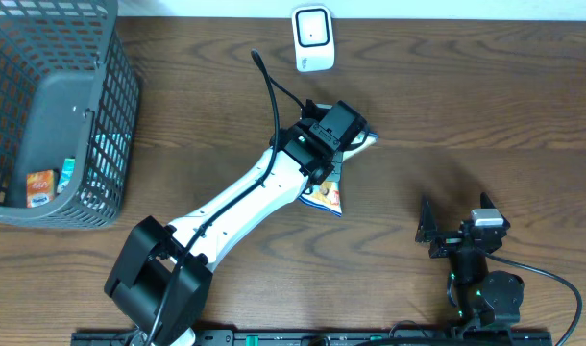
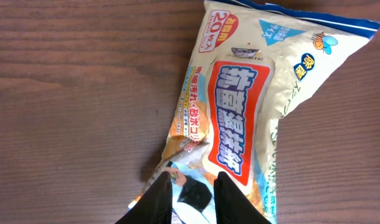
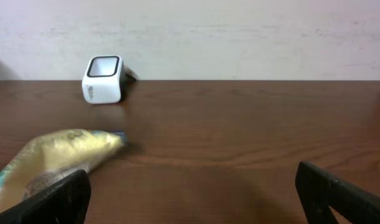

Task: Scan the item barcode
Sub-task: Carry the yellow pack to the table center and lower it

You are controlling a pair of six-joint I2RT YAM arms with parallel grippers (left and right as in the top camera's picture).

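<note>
At the far left a basket (image 1: 58, 216) stood on the table (image 1: 485, 115), well apart from the left fingers (image 2: 159, 202), with an orange packet (image 1: 41, 187) inside it. The left gripper (image 2: 194, 182) pointed down at the pack (image 2: 240, 106), which was up off the table with its printed face up. The pack's near end lay between the two left fingers, which stood only a little apart. We could not tell whether they pinched it or merely straddled it. The rest of the pack stretched ahead of those fingers, its blue-edged end the farthest from them. Farther ahead again the scanner (image 1: 312, 37) stood apart from the pack. On the right, the right gripper (image 3: 193, 186) hung low over the table, its fingers spread wide and holding nothing. The pack's end lay ahead and to the left of the right fingers, and the scanner farther ahead on the same side.
</note>
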